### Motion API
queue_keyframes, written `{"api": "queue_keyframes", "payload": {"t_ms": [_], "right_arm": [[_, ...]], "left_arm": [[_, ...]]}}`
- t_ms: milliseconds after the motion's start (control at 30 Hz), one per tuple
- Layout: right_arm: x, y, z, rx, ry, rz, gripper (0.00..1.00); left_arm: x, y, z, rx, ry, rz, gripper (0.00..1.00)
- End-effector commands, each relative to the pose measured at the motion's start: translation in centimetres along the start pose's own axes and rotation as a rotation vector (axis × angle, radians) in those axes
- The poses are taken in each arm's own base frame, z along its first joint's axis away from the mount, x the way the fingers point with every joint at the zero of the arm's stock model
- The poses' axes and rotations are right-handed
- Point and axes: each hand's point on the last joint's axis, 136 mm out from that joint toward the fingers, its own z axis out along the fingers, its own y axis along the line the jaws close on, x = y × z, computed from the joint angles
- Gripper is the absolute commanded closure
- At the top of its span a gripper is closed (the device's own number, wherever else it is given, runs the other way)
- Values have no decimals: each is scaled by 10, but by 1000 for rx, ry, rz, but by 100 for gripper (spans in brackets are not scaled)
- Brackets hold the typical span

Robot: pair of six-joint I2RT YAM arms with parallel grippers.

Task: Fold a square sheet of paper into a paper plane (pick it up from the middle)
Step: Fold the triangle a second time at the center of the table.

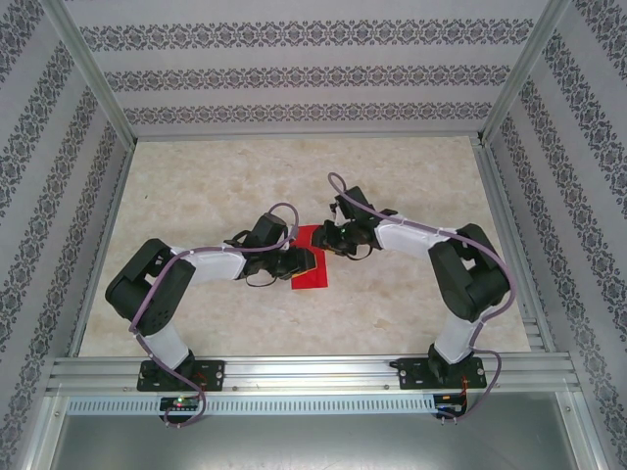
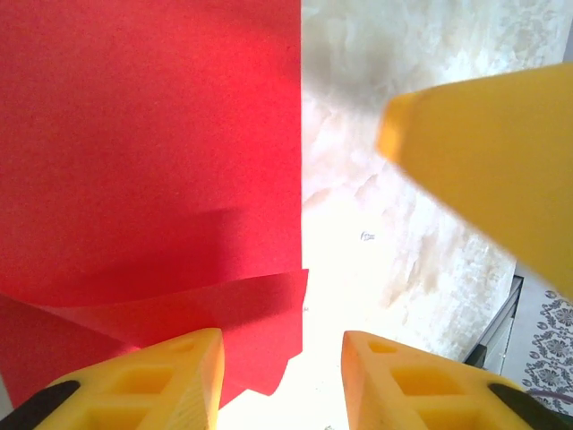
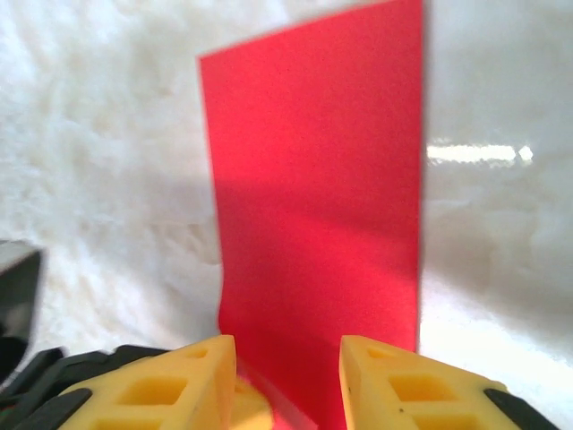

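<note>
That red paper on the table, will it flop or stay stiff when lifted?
Probably floppy: the red paper looks thin, and its near edge already lifts off the table, casting a shadow. Likely very light, so a push may slide it on that glossy surface.

Bare marble table ran wide on the left, right and far sides of the centre, with room for either arm to swing. The centre was cramped: left gripper and right gripper sat nearly tip to tip over the red sheet, forearms angling in from both sides. Patterned walls and frame posts closed three sides; near rail closed the fourth.
</note>
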Motion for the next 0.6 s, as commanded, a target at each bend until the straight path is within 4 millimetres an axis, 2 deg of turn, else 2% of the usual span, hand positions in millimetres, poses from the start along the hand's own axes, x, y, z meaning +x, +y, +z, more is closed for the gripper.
{"api": "queue_keyframes", "payload": {"t_ms": [0, 267, 567], "right_arm": [[1, 3, -10, -44, -16, -37, 63], [22, -3, -8, -74, 32, -53, 64], [40, 5, 9, -74, 110, -108, 66]], "left_arm": [[-1, -6, 2, 19, -25, 56, 64], [2, 5, 1, -24, -24, 39, 85], [2, 6, 0, -33, -31, 39, 91]]}}
